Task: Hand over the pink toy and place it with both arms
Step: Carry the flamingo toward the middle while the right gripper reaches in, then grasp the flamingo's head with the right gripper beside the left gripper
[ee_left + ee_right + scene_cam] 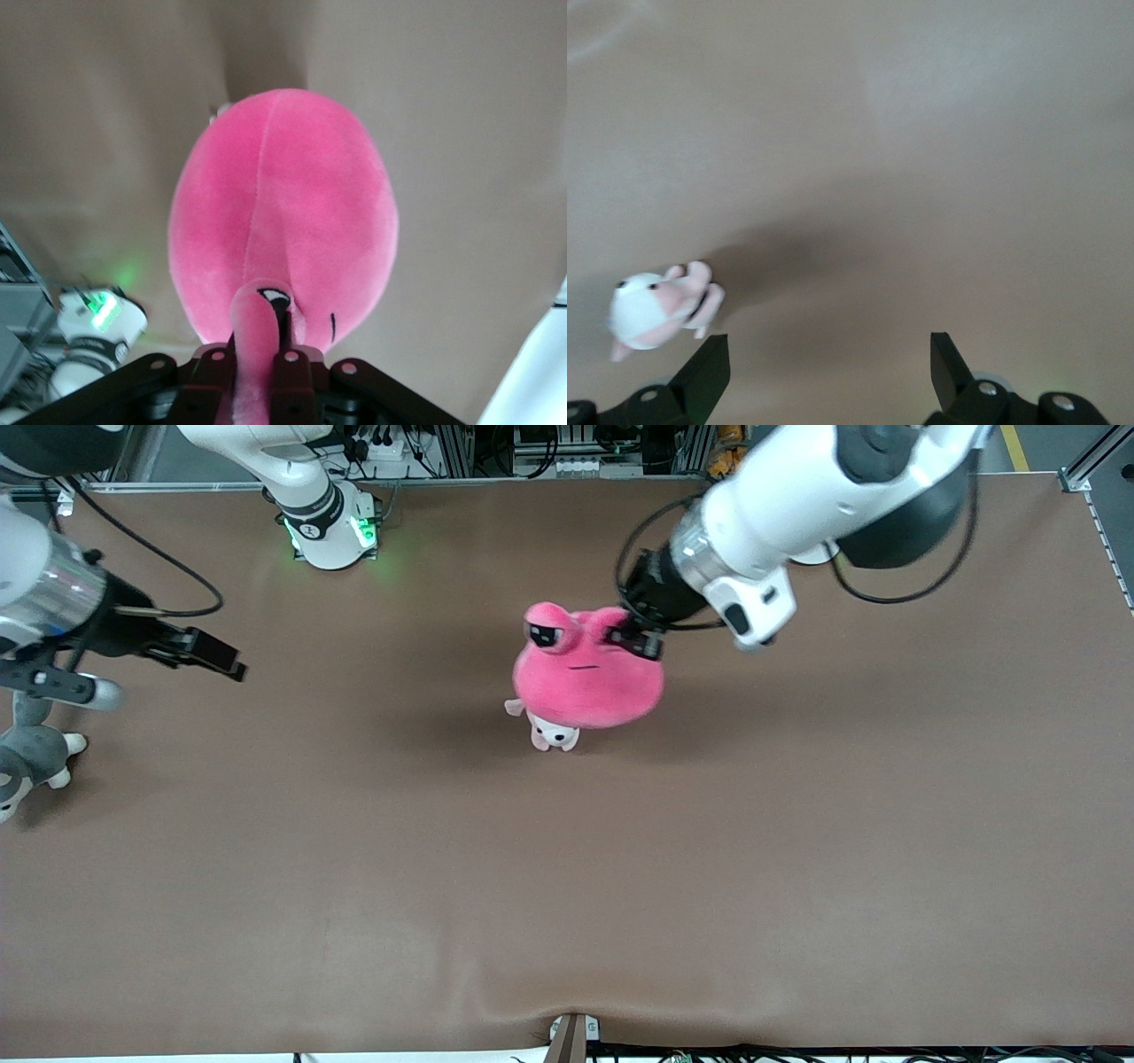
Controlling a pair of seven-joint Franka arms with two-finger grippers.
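Note:
The pink toy, a large hot-pink blob plush with black half-lidded eyes, hangs above the middle of the table. My left gripper is shut on one of its stubby ears. In the left wrist view the toy hangs below the gripper, with the ear pinched between the fingers. My right gripper is open and empty over the right arm's end of the table. In the right wrist view its fingers stand wide apart over bare table.
A small pale pink-and-white puppy plush lies on the table under the pink toy and shows in the right wrist view. A grey-and-white plush animal lies at the right arm's end. The right arm's base glows green.

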